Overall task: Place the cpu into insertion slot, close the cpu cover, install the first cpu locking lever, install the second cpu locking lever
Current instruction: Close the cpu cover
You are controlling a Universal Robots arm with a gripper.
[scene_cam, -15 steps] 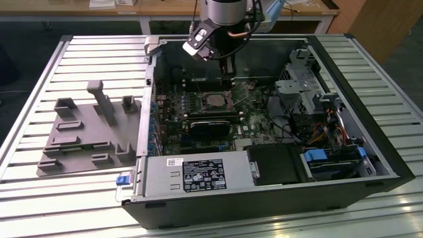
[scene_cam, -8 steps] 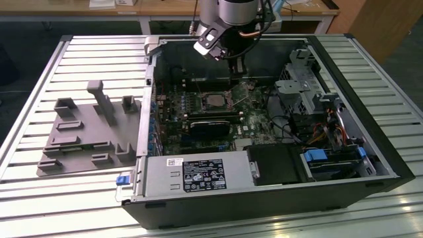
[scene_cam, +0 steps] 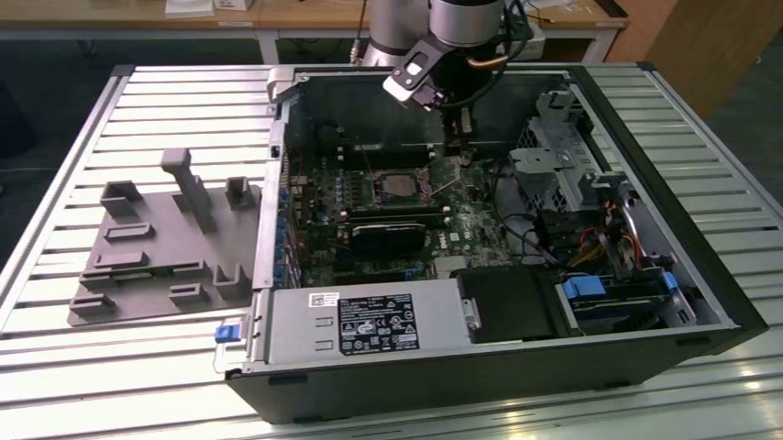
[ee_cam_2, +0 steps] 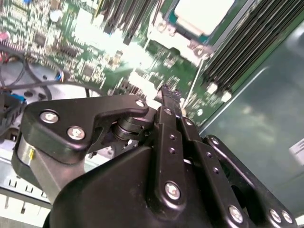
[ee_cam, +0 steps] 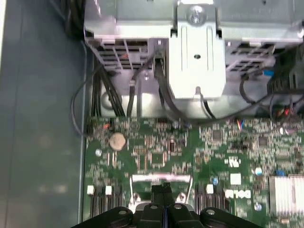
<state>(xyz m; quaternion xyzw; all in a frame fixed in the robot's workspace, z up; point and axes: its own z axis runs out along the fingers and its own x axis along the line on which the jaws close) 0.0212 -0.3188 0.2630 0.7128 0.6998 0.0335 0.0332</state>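
Slatted metal worktop (scene_cam: 147,92), office desks behind it. An open pc case (scene_cam: 490,390) lies on it. It holds a green board (scene_cam: 471,229), a power supply (scene_cam: 380,325) along the near wall, and a drive cage (scene_cam: 575,174) with cables on the exterior view's right. A grey fixture plate (scene_cam: 159,247) sits just beside the case on the exterior view's left.

The cpu (ee_cam_2: 205,13) sits in the insertion slot (scene_cam: 423,197), mid-board toward the far wall. The cpu cover (ee_cam_2: 166,35) looks down around it, with the pale top showing through the cut-out.

The gripper (ee_cam_2: 166,92) is closed, pads together with nothing visible between them. Its tips are low, near the slot on the exterior view's right, beside a thin locking lever (ee_cam_2: 195,83) that stands tilted off the board. Can't tell if they touch.

Handling, my read:
- **cpu:** light, rigid and fragile underneath, so hold it by the edges only.
- **cover:** thin hinged sheet that bends easily.
- **lever:** springy, slick steel wire. Take it at the free end and expect push-back.
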